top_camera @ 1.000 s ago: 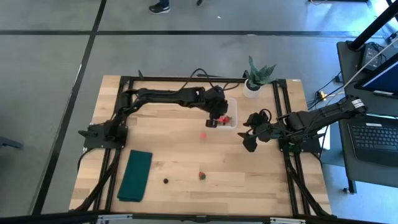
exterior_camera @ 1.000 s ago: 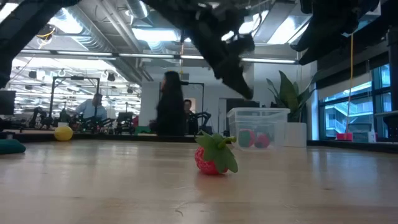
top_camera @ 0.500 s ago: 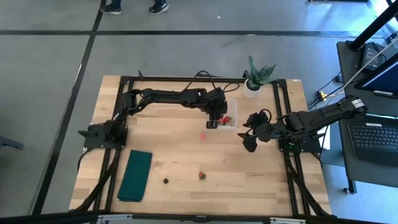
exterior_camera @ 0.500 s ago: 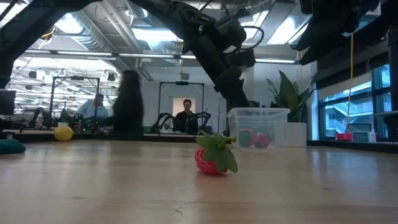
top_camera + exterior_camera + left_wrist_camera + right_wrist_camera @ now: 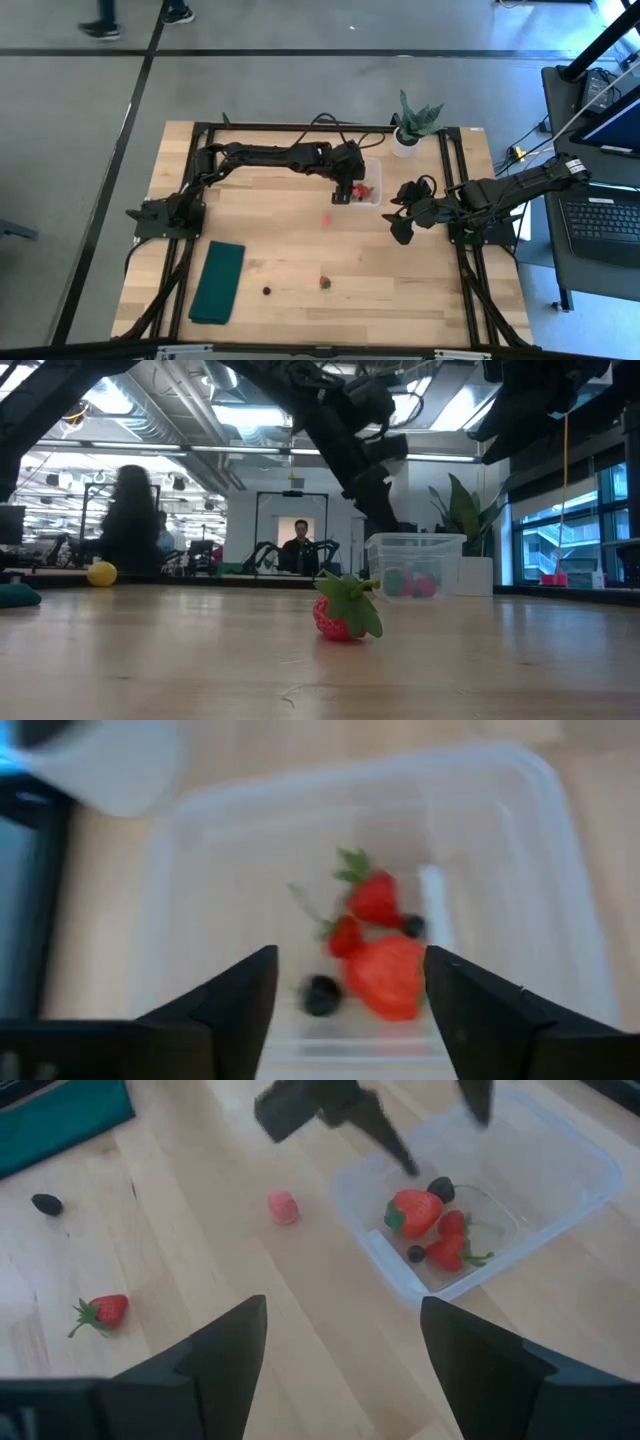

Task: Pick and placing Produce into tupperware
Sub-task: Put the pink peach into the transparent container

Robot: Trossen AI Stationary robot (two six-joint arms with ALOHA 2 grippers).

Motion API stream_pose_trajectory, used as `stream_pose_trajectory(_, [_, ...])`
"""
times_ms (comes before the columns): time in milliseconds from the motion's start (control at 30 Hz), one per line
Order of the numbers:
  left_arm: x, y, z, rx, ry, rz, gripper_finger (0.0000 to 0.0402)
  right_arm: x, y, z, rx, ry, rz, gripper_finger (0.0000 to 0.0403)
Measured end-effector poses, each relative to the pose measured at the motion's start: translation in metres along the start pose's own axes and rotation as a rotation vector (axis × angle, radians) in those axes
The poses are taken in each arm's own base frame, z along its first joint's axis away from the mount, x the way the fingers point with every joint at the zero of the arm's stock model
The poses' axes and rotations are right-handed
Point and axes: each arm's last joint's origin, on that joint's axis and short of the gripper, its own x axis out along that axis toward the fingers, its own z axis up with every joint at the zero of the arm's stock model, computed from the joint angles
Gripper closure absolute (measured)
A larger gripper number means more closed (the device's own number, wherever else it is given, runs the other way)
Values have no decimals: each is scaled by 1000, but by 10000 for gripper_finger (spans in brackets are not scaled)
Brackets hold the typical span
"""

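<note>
The clear tub stands toward the table's back, just right of centre, next to a white plant pot. It holds red strawberry pieces and dark berries. My left gripper is open and empty, just above the tub's left side. A pink piece, a strawberry and a dark berry lie on the table. My right gripper is open and empty, above the table right of the tub.
A dark green folded cloth lies at the near left. The potted plant stands behind the tub. Bare wood lies between the tub and the loose pieces. In the low view the strawberry is nearest, and people move in the room behind.
My left gripper has gone down a little toward the tub's left side and is opening wider. A person in the room behind has walked toward the left.
</note>
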Motion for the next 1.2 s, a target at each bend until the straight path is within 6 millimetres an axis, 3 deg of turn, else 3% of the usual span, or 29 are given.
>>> stream_pose_trajectory(133, [-29,1,8,12,70,81,137,0,0,0,3,-3,3,136])
stream_pose_trajectory(333, [-83,-17,11,30,166,-9,140,0,0,0,-5,-4,5,136])
stream_pose_trajectory(500, [-98,-38,9,61,217,-127,142,0,0,0,-27,-3,4,136])
stream_pose_trajectory(700, [-85,-57,2,-3,212,-219,145,0,1,0,-30,-4,5,136])
stream_pose_trajectory(900, [-59,-65,-24,-129,272,-212,155,0,1,0,-32,-3,5,136])
stream_pose_trajectory(1200, [-29,-77,-48,-253,202,-189,153,0,1,0,-33,-3,6,136])
